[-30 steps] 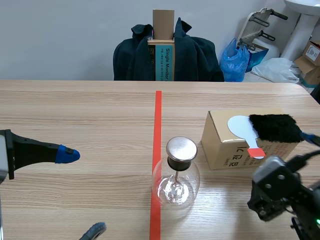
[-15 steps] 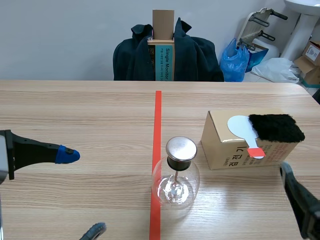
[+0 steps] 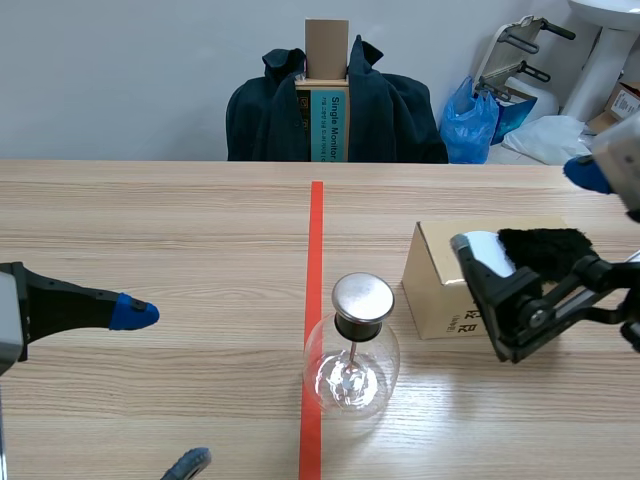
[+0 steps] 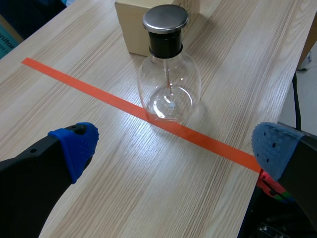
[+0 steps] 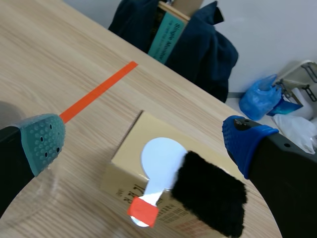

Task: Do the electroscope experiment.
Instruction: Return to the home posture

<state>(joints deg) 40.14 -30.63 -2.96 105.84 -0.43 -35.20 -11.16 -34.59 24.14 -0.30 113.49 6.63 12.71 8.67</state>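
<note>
Glass electroscope [image 4: 169,79] ahead of left jaws

The round clear glass flask [image 3: 351,372] has a silver metal cap [image 3: 362,297] and black collar [image 3: 353,326]. The cardboard box [image 3: 430,282] is tan; the round flat paddle [image 5: 159,161] white with an orange-red tip; the fuzzy cloth [image 5: 210,196] black.

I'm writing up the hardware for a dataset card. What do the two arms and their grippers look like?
Both are light grey with black fingers. The left gripper has two thick, tapering fingers tipped with blue dotted pads. The right gripper has the same fingers, but with a grey-green pad and a blue pad. No markings show.
</note>
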